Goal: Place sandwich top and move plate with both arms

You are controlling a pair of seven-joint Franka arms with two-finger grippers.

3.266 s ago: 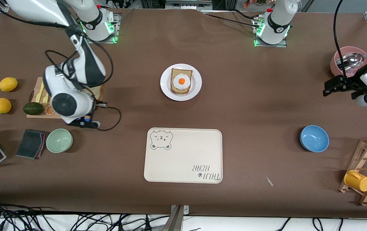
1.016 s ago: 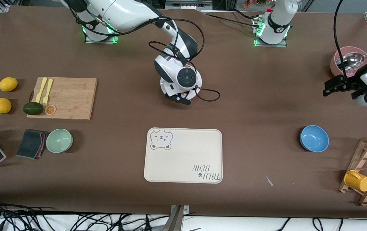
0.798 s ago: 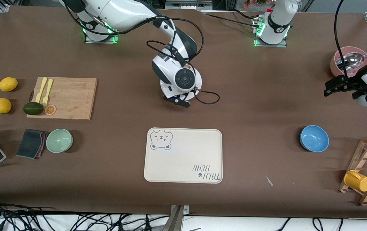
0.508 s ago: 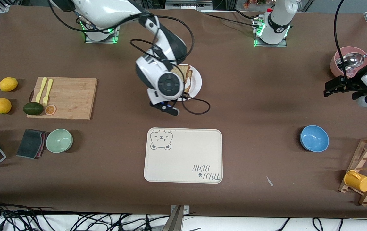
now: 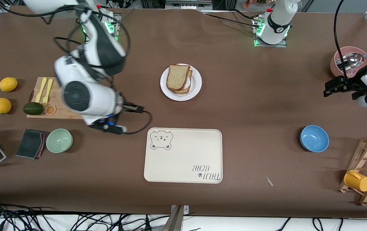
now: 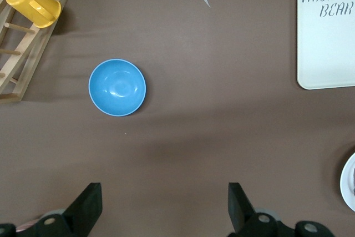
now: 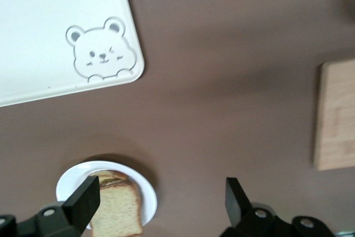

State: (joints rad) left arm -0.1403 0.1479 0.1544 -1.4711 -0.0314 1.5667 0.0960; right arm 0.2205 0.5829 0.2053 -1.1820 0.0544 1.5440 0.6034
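Note:
The sandwich top [image 5: 177,77] lies slightly askew on the lower slice on the white plate [image 5: 196,86], at mid-table. It also shows in the right wrist view as the sandwich top [image 7: 113,212] on the plate [image 7: 148,198]. The right arm [image 5: 84,96] is raised over the cutting board's edge. My right gripper [image 7: 161,201] is open and empty above bare table, between the board and the plate. My left gripper [image 5: 332,86] waits beside the pink bowl; in its wrist view the left gripper [image 6: 163,209] is open with nothing in it.
The cream bear-print tray [image 5: 183,155] lies nearer to the camera than the plate. Toward the right arm's end are a cutting board [image 7: 335,115] and a green bowl [image 5: 59,140]. Toward the left arm's end are a blue bowl [image 5: 314,138], a pink bowl [image 5: 335,62] and a rack with a yellow cup [image 5: 358,180].
The right gripper opened and left the sandwich top on the egg slice. The right arm then swung away from the plate toward the cutting board. The left arm stayed still.

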